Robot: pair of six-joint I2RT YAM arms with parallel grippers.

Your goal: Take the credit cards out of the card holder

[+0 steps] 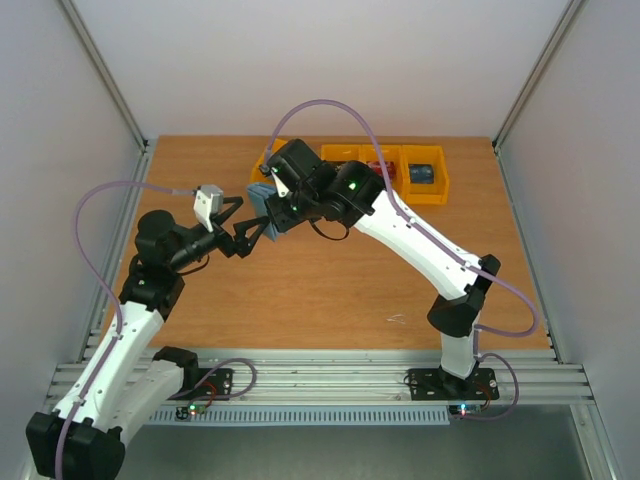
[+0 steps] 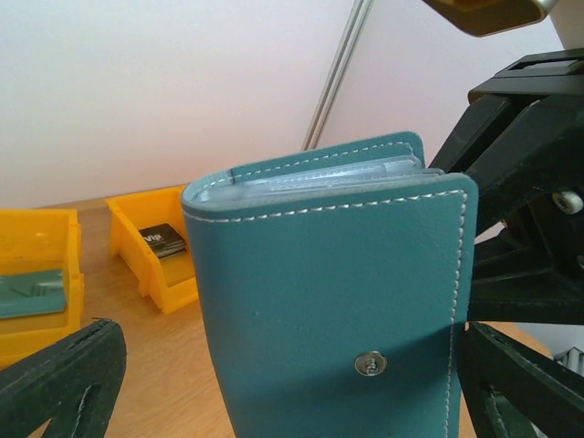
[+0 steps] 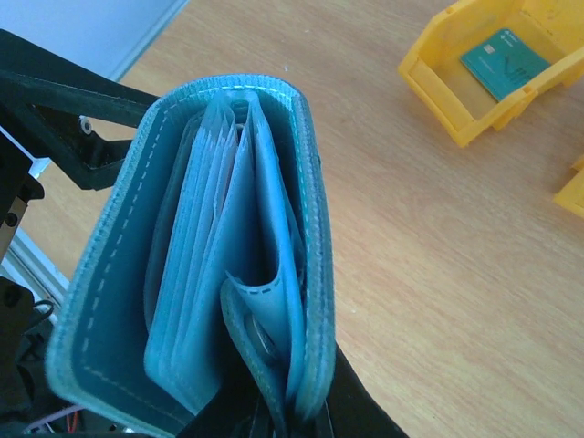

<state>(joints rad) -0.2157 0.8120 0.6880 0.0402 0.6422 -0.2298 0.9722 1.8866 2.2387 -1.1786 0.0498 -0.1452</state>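
The teal card holder point(image 1: 262, 208) is held upright above the table, half folded. My right gripper point(image 3: 301, 422) is shut on its right cover and closure tab from above. Its light blue inner pockets point(image 3: 214, 265) fan open, and no card shows in them. In the left wrist view the holder's outer cover with its snap point(image 2: 338, 301) fills the middle, between the spread fingers of my open left gripper point(image 2: 287, 370). A dark card point(image 2: 164, 239) and a teal card point(image 2: 32, 292) lie in yellow bins.
A row of yellow bins point(image 1: 345, 160) stands at the table's far edge; the right one holds a blue card point(image 1: 422, 172). A yellow bin with a teal card point(image 3: 497, 64) is behind the holder. The right arm point(image 2: 534, 182) is close beside my left fingers.
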